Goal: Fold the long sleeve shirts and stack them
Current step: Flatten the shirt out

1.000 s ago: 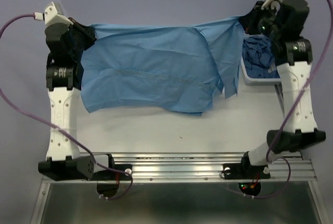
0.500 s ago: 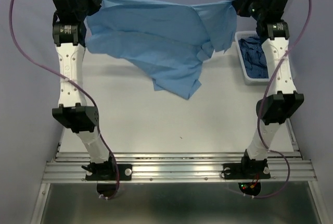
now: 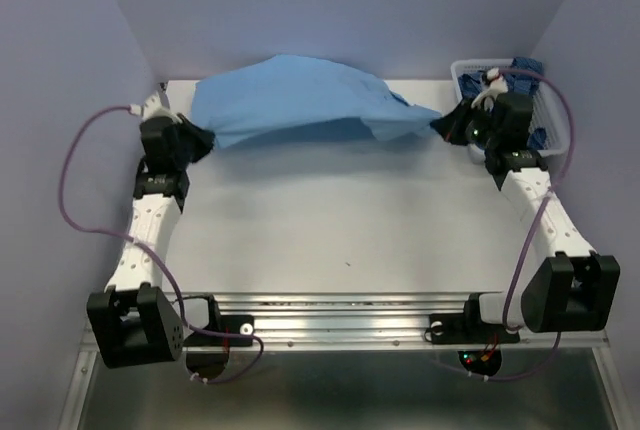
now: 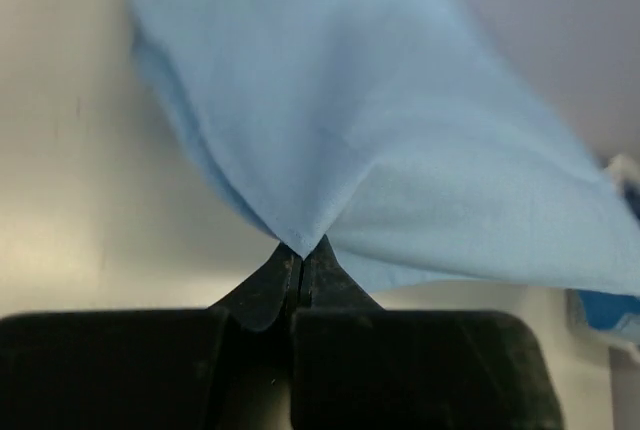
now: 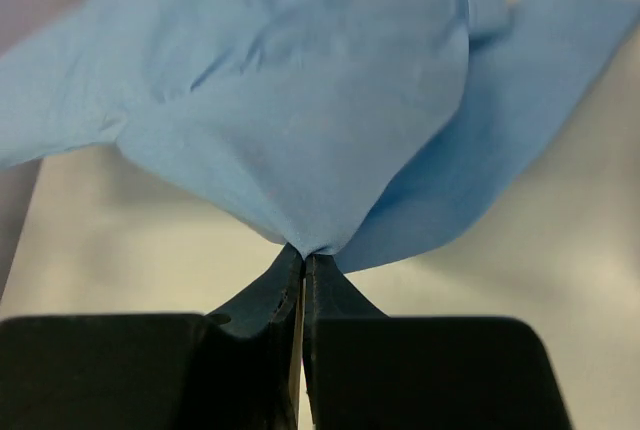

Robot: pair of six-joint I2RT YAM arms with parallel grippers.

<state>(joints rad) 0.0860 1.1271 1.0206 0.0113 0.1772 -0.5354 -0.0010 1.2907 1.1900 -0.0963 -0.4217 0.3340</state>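
Top external: left claw [image 3: 206, 140], right claw [image 3: 438, 126] pinch one shirt [image 3: 300, 100].

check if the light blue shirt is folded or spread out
Spread out, not folded. The light blue shirt is stretched wide between the left gripper and the right gripper, each shut on an edge of it.

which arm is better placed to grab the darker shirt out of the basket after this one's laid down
Right, probably. The right fingers sit beside the white basket holding the darker shirt; the left fingers are across the table. Both pinch the light blue shirt, so release first.
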